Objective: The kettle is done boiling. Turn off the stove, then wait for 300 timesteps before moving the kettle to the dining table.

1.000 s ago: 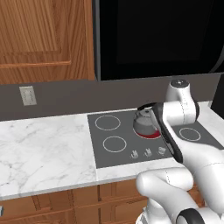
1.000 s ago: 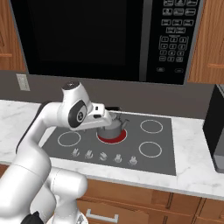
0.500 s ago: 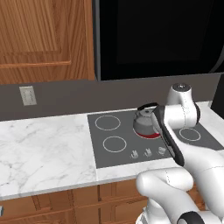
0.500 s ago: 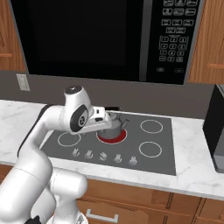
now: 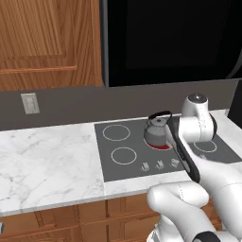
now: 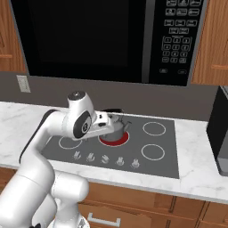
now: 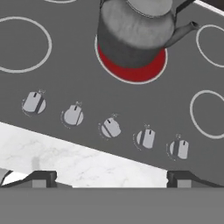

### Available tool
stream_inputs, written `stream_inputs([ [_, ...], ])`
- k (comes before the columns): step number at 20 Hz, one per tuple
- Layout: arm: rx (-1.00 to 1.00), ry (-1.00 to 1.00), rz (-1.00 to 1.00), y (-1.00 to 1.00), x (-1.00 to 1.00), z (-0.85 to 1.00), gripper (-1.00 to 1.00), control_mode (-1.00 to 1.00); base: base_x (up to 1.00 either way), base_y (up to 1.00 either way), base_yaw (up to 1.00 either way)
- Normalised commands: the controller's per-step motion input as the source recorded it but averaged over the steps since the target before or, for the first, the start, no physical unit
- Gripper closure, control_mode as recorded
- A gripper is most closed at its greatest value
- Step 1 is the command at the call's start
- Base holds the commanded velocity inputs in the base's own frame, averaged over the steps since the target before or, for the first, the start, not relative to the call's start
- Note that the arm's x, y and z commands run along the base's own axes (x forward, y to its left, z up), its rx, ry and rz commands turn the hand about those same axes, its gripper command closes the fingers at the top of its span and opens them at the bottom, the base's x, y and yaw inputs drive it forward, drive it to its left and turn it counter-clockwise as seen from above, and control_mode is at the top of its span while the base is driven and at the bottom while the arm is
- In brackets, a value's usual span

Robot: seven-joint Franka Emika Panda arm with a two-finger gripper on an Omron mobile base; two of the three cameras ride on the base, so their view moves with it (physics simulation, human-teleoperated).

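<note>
Marble counter below us, we hover our gripper, fingers spread and empty, above the stove knobs, the kettle at twelve o'clock on its red burner.

In the hand view the kettle is cut off by the top edge, so most of its handle and its lid knob go unseen. In the left base view the arm covers the kettle's right side and the stove's right-hand knobs. The knob markings are too small to read.
</note>
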Motion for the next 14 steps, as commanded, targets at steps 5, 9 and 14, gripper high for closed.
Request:
stream_inputs([
  [5, 0.0, 0.02, 0.03, 0.0, 0.0, -0.13, -1.0, -1.0, 0.0, 0.0, 0.0],
  [9, 0.0, 0.05, 0.04, 0.0, 0.0, -0.16, -1.0, -1.0, 0.0, 0.0, 0.0],
  [14, 0.0, 0.04, 0.04, 0.0, 0.0, -0.2, -1.0, -1.0, 0.0, 0.0, 0.0],
])
